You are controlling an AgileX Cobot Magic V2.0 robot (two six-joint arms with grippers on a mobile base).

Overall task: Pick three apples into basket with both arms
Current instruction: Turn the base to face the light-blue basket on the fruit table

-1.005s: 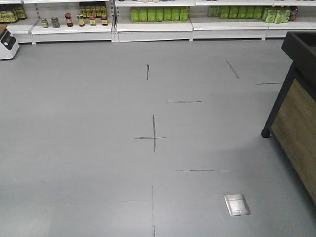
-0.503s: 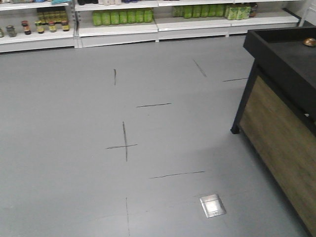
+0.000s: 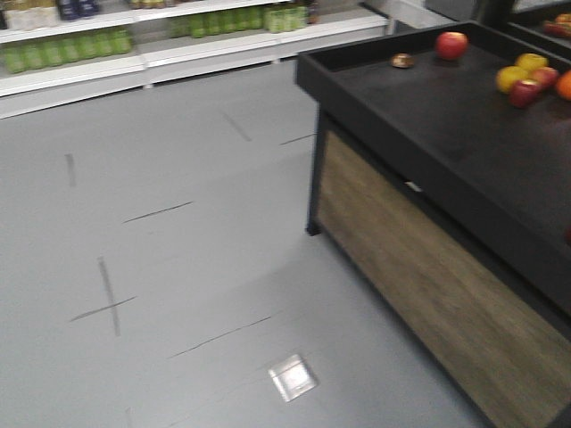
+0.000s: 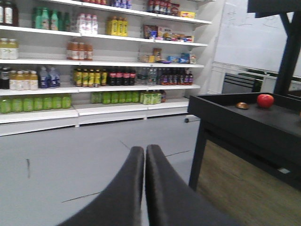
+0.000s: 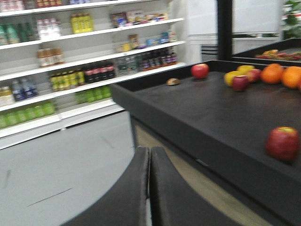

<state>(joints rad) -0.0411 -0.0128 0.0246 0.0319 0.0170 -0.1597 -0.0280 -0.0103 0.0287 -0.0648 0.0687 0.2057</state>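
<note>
Right wrist view: near apple [image 5: 282, 143] blurred, display table [image 5: 197, 110] cut off.

Left gripper [image 4: 144, 150] is seen low in the middle, black fingers [image 4: 127, 188] pressed together. One red apple [image 4: 265, 100] is parked near the far edge of the black display table [image 4: 221, 107], a small brownish thing [image 4: 242, 105] just beside it. Shelves [image 4: 94, 62] of bottles [image 4: 87, 77] are lined up behind the grey floor [image 4: 70, 150].

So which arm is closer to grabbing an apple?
Probably the right. The right gripper looks over the black table, with the near apple just ahead. The left gripper sees only the far apple by the table's back rim. Both are shut, holding nothing.
</note>
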